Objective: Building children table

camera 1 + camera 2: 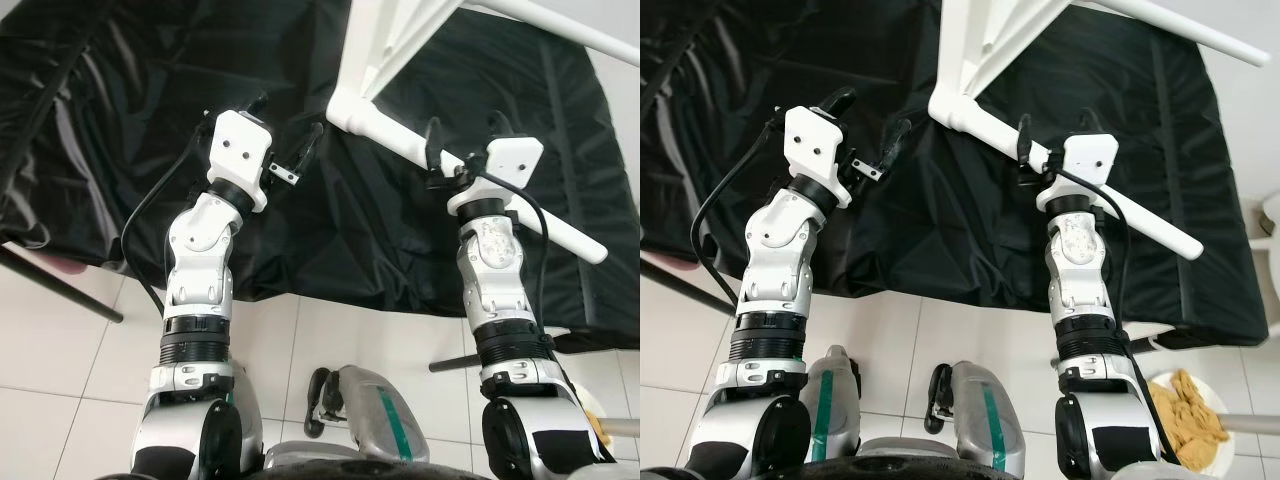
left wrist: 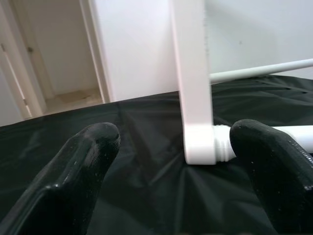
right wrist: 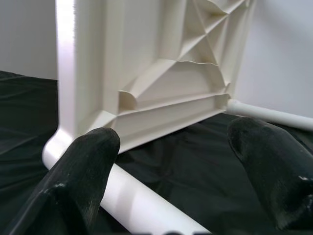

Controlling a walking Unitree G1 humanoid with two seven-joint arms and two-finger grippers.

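A white plastic tabletop point(image 1: 395, 35) stands tilted on edge on a black cloth point(image 1: 130, 110), its ribbed underside point(image 3: 166, 73) facing my right wrist camera. One white leg point(image 1: 565, 232) runs from the corner socket point(image 1: 348, 108) toward the right. A second leg point(image 1: 560, 25) sticks out at the top. My right gripper point(image 1: 465, 135) is open, held above that lower leg point(image 3: 142, 205) a short way from the socket. My left gripper point(image 1: 285, 125) is open too, held just left of the socket point(image 2: 200, 144), not touching it.
The black cloth covers a low surface ahead, with white floor tiles point(image 1: 330, 330) in front of it. A dark rod point(image 1: 60, 288) slants at the left and another point(image 1: 455, 362) at the right. A plate of yellow pieces point(image 1: 1188, 418) lies on the floor by my right side.
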